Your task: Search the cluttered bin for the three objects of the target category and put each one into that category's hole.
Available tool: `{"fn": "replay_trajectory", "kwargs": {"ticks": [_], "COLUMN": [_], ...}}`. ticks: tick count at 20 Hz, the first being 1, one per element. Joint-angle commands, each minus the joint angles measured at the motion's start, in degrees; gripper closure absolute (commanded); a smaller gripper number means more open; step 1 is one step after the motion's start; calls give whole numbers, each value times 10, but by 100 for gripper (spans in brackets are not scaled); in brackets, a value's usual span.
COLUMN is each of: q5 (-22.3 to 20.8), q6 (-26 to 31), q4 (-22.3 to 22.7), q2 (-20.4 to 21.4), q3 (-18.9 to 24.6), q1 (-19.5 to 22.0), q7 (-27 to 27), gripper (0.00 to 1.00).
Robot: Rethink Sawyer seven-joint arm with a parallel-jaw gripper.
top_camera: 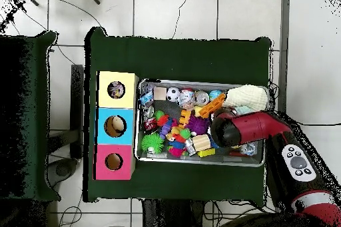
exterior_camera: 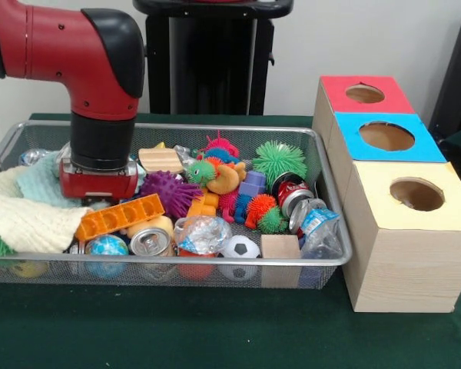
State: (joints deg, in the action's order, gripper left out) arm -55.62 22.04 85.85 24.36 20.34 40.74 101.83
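Front view is showing me the arm (exterior_camera: 84, 54) reaching down into the wire bin (exterior_camera: 215, 264) at its 9 o'clock end. The red wrist block (exterior_camera: 98, 183) is sitting just above the orange block tray (exterior_camera: 120, 217), beside the cream knitted cloth (exterior_camera: 23, 219). I cannot tell whether the fingers are released or clenched, since they are hidden below the wrist.

I am not told the target category, so I am only guessing at candidates. The silver can (exterior_camera: 151, 241) is lying at about 5 o'clock from the wrist, near the bin's front rim with its top facing the camera. The three holed boxes, red (exterior_camera: 364, 94), blue (exterior_camera: 386, 137) and yellow (exterior_camera: 416, 194), are standing at 3 o'clock, outside the bin.

Overhead view is showing the forearm (top_camera: 246, 128) crossing the bin (top_camera: 200, 162) nearly level, elbow bent, wrist pointing down at a slight tilt.
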Motion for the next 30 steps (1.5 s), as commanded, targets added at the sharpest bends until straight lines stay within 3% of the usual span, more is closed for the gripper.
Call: {"fn": "replay_trajectory", "kwargs": {"ticks": [1,2,7,11,15,30], "q5": [-103,-111,-108,-61,-21,92], "q6": [-87,-71,-111,-102,-105,-115], "q4": [-66,-69,-35,33,92,159], "q2": [-110,-106,-73,-11,60,113], "q3": [-1,-12,-46,-51,-98,-149], "q1": [-25,-40,-75,-103,-174,-253], "q7": [-49,-49,28,59,130,152], "gripper": [100,100,100,100,100,100]}}
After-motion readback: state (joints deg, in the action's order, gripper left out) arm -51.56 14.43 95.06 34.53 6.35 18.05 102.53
